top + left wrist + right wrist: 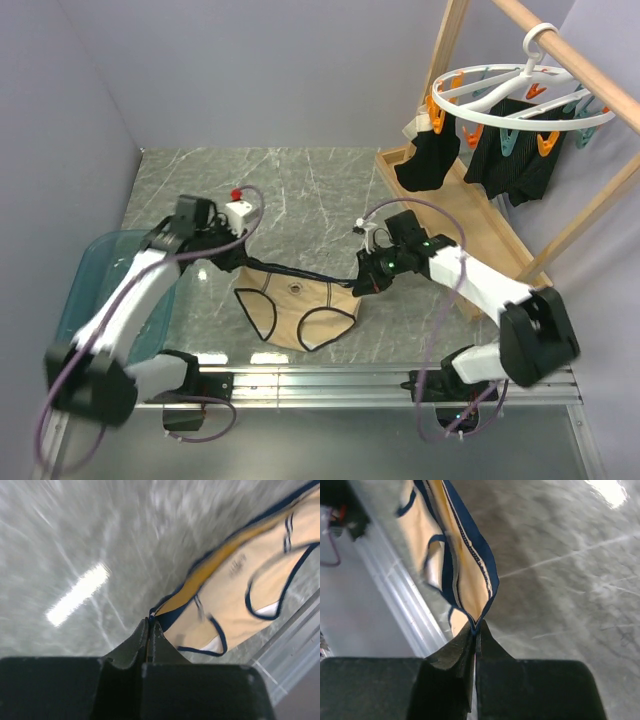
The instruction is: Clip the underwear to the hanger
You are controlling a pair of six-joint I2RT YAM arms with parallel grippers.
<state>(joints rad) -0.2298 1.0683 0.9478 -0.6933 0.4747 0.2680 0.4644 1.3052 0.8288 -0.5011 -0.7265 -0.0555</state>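
**STRETCH WAISTBAND, THEN LAY ON BENCH**

Verify left tool [150, 622] pinched flat on one end of the navy waistband of the underwear [300, 315], with no gap showing between the jaws. Verify right tool [476, 627] clamped the same way on the opposite end. Note waistband drawn taut between both tools and garment body hanging toward 6 o'clock in the top view. Contact between its lower edge and the bench [300, 190] cannot be told.

Lower both tools together at an equal rate to hold tension. Avoid widening the span, as that would likely pull the trim out of the pads. Let go of the waistband over the bench before any carry toward the hanger [520, 105] at 2 o'clock, hooked over the wooden rod [590, 70]. Aim for a free clip [545, 142] and expect crowding from the black garments [515, 165] pegged there.

Treat the marbled bench as smooth and glossy, with glare patches. Mind the blue bin [95, 275] at 9 o'clock and the metal rail [330, 380] at 6 o'clock. Allow for plain pale walls [250, 70] close at 9 and 12 o'clock.
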